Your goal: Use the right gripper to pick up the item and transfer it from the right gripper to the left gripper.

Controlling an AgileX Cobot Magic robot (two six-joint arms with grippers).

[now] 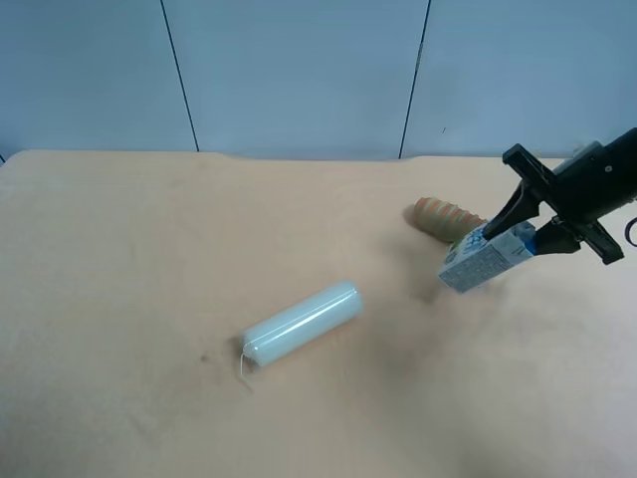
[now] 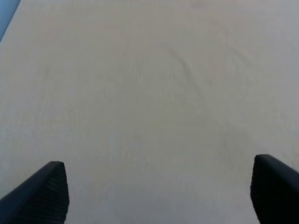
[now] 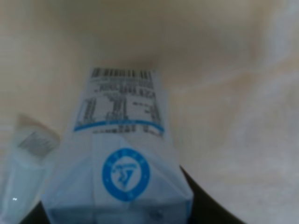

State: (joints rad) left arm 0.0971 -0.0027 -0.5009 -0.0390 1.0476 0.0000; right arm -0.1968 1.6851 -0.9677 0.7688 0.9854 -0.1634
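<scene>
While the right gripper (image 1: 526, 235) grips the milk carton (image 1: 484, 259) by one end, tilted just above the table (image 1: 149, 299), the left gripper (image 2: 159, 193) gapes wide, empty. Light, thin card probably dents easily; take its free end gently.

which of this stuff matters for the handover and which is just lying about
In the job:
milk carton
right tool, gripping the carton above the table
left tool, open and holding nothing

Lying about:
pale green cylinder
ridged orange-brown roll
</scene>
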